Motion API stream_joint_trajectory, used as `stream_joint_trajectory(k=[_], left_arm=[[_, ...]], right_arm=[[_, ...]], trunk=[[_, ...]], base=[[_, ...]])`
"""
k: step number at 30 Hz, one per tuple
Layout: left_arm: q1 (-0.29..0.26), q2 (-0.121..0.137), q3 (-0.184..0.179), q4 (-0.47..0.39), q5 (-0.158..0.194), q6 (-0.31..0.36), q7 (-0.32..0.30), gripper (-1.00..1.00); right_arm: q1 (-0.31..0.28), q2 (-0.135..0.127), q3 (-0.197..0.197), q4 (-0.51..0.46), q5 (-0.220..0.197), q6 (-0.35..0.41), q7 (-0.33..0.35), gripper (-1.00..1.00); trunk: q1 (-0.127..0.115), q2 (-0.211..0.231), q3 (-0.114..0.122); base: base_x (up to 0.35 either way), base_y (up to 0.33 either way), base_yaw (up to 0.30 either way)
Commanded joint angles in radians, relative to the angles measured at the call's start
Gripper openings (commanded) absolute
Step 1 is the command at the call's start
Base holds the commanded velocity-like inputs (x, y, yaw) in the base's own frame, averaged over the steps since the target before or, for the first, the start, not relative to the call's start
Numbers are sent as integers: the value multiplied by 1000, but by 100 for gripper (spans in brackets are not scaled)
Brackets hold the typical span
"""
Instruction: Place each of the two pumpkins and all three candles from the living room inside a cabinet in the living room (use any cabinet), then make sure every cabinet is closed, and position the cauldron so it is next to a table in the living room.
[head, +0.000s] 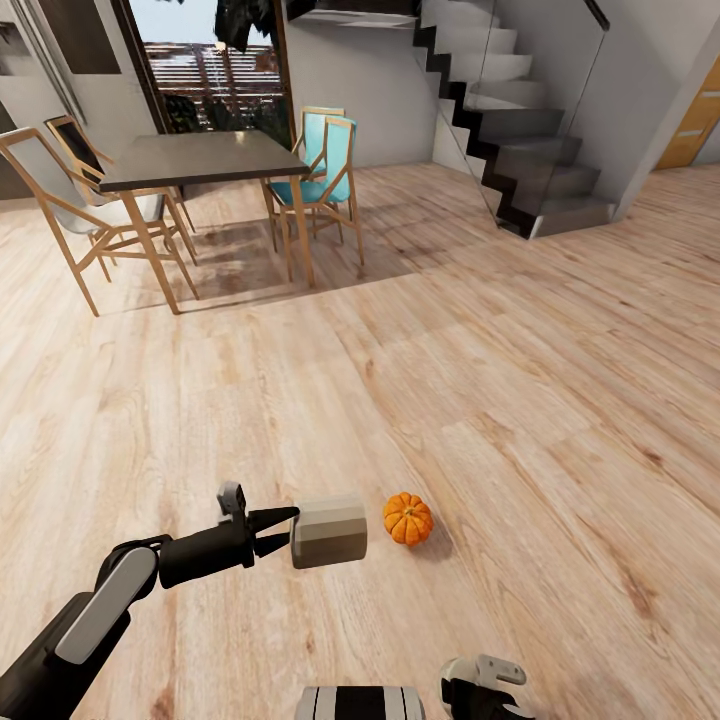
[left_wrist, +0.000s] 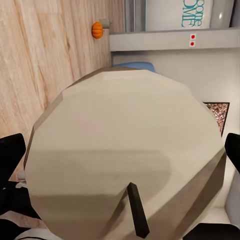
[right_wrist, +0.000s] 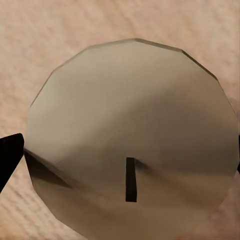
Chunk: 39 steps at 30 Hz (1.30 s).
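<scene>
Pale wood plank floor (head: 520, 400) runs across a living room, dining set far back, staircase (head: 530, 130) at the back right.

Candle (head: 329, 531), beige, short fat cylinder with banded shades, sits in the left gripper (head: 283, 530) low over the floor. Its long axis lies roughly level, pointing away from the gripper toward the pumpkin. In the left wrist view the candle (left_wrist: 125, 160) is seen end-on, faceted round face toward the camera, dark wick (left_wrist: 137, 210) sticking out near the middle. Black fingers (left_wrist: 11, 155) show at either edge of that face, clamped on the candle.

Pumpkin (head: 408, 518), small, orange and ribbed, rests on the floor just beside the candle's far end; gap or contact cannot be told. A second pumpkin (left_wrist: 97, 30) shows small in the left wrist view, on the floor by a white unit.

Second candle (right_wrist: 132, 140) shows end-on in the right wrist view, same beige faceted face, dark wick (right_wrist: 131, 179), wood floor behind. A black fingertip (right_wrist: 10, 152) touches its edge; the right gripper appears to be gripping it.

Left arm (head: 90, 610) comes in from the lower left, black with a grey panel, forearm stretched forward and gripper level. Right arm's wrist (head: 485, 685) sits at the bottom edge, pointing down.

Dark-topped table (head: 200, 158) with wood legs, wood-frame chairs around it, two teal (head: 325, 160). Teal lettering on a white panel (left_wrist: 192, 14) is sideways, reads partly "ome".
</scene>
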Motion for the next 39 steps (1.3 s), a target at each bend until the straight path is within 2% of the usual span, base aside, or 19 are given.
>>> stream_joint_trajectory(k=[1, 4, 15, 16, 39], left_arm=[[-1, 1, -1, 0, 1, 3, -4, -100], [0, 0, -1, 0, 1, 3, -4, -100], [-1, 2, -1, 0, 1, 3, -4, -100], [-1, 2, -1, 0, 1, 3, -4, -100], [-1, 0, -1, 0, 1, 3, -4, -100]], right_arm=[[0, 0, 9, 0, -12, -3, -6, 100], [0, 0, 9, 0, -11, -3, -6, 100], [0, 0, 9, 0, -12, -3, -6, 100], [0, 0, 9, 0, -12, -3, -6, -100], [0, 0, 9, 0, -12, -3, -7, -100]], trunk=[[0, 0, -1], [1, -1, -12], [1, -1, -12], [1, -1, -12], [1, -1, -12]], base=[[0, 0, 0], [0, 0, 0], [0, 0, 0], [0, 0, 0], [0, 0, 0]])
